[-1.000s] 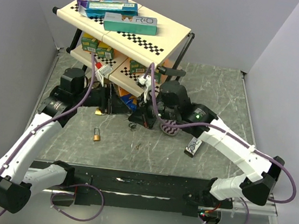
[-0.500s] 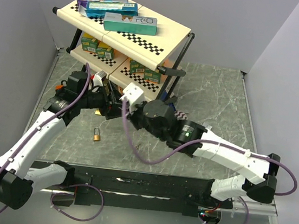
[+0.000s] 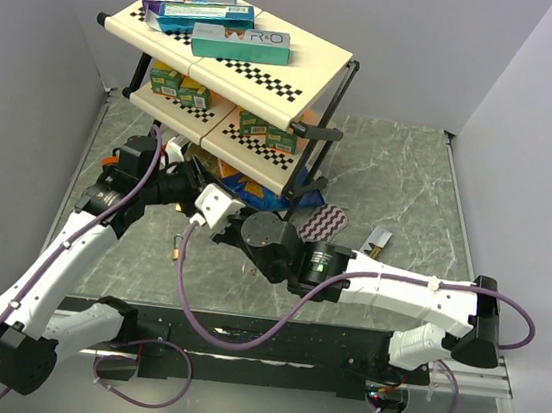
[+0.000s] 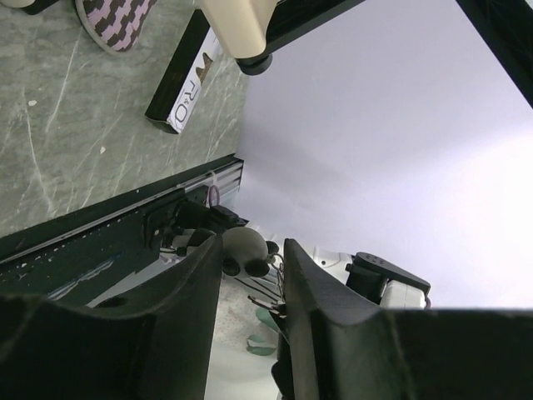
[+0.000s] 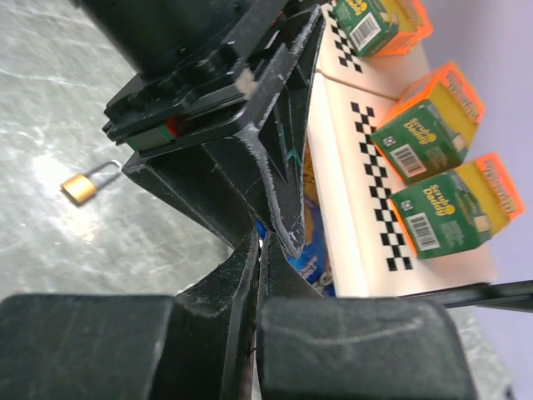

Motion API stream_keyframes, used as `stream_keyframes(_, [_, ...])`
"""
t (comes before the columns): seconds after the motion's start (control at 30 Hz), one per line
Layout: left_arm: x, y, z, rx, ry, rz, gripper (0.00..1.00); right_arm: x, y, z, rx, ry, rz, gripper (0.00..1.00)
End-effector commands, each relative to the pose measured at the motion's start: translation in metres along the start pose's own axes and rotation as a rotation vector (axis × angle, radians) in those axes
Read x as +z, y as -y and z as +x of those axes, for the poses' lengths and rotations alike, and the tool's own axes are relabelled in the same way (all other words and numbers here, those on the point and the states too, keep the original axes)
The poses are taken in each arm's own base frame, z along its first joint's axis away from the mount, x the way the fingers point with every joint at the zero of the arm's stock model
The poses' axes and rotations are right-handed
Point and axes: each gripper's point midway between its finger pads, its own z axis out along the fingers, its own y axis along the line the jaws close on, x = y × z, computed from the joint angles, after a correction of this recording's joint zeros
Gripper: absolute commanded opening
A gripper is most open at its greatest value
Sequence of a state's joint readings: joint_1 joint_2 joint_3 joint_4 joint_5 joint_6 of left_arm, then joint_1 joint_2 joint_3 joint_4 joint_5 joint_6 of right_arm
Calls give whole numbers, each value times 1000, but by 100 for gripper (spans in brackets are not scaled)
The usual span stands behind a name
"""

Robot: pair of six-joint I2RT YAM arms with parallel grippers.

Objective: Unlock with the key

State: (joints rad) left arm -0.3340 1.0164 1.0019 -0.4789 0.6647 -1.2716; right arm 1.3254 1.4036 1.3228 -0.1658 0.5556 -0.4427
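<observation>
A small brass padlock (image 3: 179,246) lies flat on the grey marbled table; it also shows at the left of the right wrist view (image 5: 83,185). I cannot pick out the key in any view. My right gripper (image 5: 258,240) is shut, with its fingers pressed together and nothing visible between them. It hovers just beyond the padlock, under its white camera box (image 3: 214,204). My left gripper (image 4: 254,271) is open with a narrow gap and is empty. It sits in front of the shelf base (image 3: 186,187), close ahead of the right gripper, with its black body (image 5: 208,92) filling the right wrist view.
A two-level shelf rack (image 3: 303,69) stands at the back with teal and blue boxes on top and green-orange boxes (image 5: 437,208) on the lower level. A purple zigzag pouch (image 3: 323,220) and a small black box (image 3: 376,243) lie on the table to the right.
The right arm has moved only slightly, keeping its gripper close to the left gripper. The left arm shifted slightly. The padlock has not moved.
</observation>
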Motion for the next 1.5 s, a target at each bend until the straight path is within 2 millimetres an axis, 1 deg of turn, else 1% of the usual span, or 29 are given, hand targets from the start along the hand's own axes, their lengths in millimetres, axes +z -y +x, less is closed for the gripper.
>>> stream_keyframes(0.0, [-7, 8, 7, -46, -16, 11, 38, 3, 14, -6, -100, 22, 105, 0])
stream_keyframes(0.1, [-7, 8, 7, -46, -20, 12, 33, 6, 9, -2, -164, 11, 116, 0])
stream_keyframes(0.17, [-7, 9, 8, -47, -26, 15, 31, 6, 6, 0, -192, 4, 118, 0])
stream_keyframes(0.27, [-7, 11, 8, -41, -30, 21, 20, 8, 5, -2, -218, 14, 137, 0])
stream_keyframes(0.3, [-7, 11, 8, -41, -30, 21, 11, 7, 2, -2, -238, 14, 134, 0])
stream_keyframes(0.33, [-7, 10, 9, -44, -32, 20, 7, 8, 2, -2, -244, 15, 137, 0])
stream_keyframes(0.4, [-8, 10, 9, -47, -30, 23, 1, 10, 0, 1, -276, -2, 150, 0])
stream_keyframes(0.47, [-7, 8, 9, -52, -25, 23, 1, 10, 0, 1, -289, -3, 181, 0])
stream_keyframes(0.53, [-8, 8, 6, -55, 0, 26, 1, 10, -2, 9, -322, -36, 204, 0])
stream_keyframes(0.6, [-9, 12, -2, -43, 55, 43, 1, 10, -4, 16, -303, -68, 202, 9])
stream_keyframes(0.63, [-12, 19, -6, -12, 87, 80, 1, 9, -5, 19, -289, -79, 196, 23])
stream_keyframes(0.67, [-13, 22, -11, 5, 126, 96, 1, 7, -7, 22, -249, -89, 186, 31])
stream_keyframes(0.7, [-13, 22, -14, 21, 148, 109, 1, 5, -8, 26, -237, -101, 172, 45])
stream_keyframes(0.73, [-17, 30, -17, 57, 175, 149, 1, 4, -11, 27, -216, -105, 158, 52])
stream_keyframes(0.8, [-18, 29, -25, 108, 229, 152, 1, -1, -14, 32, -151, -123, 124, 65])
stream_keyframes(0.87, [-22, 29, -32, 195, 283, 154, 1, -8, -14, 32, -65, -119, 107, 71])
stream_keyframes(0.9, [-23, 30, -33, 227, 295, 158, 1, -11, -16, 36, -50, -133, 88, 80])
stream_keyframes(1.03, [-36, 44, -36, 415, 370, 207, 1, -21, -16, 38, 173, -121, -9, 86])
stream_keyframes(1.07, [-38, 42, -37, 480, 383, 198, 1, -28, -10, 32, 226, -98, -24, 86])
stream_keyframes(1.1, [-41, 45, -34, 525, 386, 210, 1, -31, -8, 33, 266, -99, -49, 86])
stream_keyframes(1.13, [-43, 47, -31, 567, 380, 221, 1, -35, -18, 23, 364, -77, -142, 86])
stream_keyframes(1.17, [-45, 49, -30, 636, 383, 231, 1, -39, 2, 22, 429, -58, -138, 85])
stream_keyframes(1.23, [-50, 54, -16, 713, 347, 283, 1, -45, 5, 10, 599, -10, -219, 84])
stream_keyframes(1.27, [-51, 56, -12, 754, 341, 304, 1, -54, 11, 0, 661, 36, -300, 83])
stream_keyframes(1.3, [-55, 60, -6, 786, 339, 345, 1, -57, 16, -4, 708, 56, -316, 80])
stream_keyframes(1.33, [-58, 64, 5, 818, 303, 393, 1, -64, 21, -15, 778, 103, -348, 79])
stream_keyframes(1.37, [-56, 60, 11, 826, 272, 414, 1, -71, 15, -23, 804, 126, -427, 77])
stream_keyframes(1.4, [-63, 71, 17, 871, 280, 477, 1, -70, 25, -23, 841, 141, -424, 76])
stream_keyframes(1.47, [-66, 74, 27, 900, 240, 517, 1, -78, 24, -38, 913, 185, -514, 73])
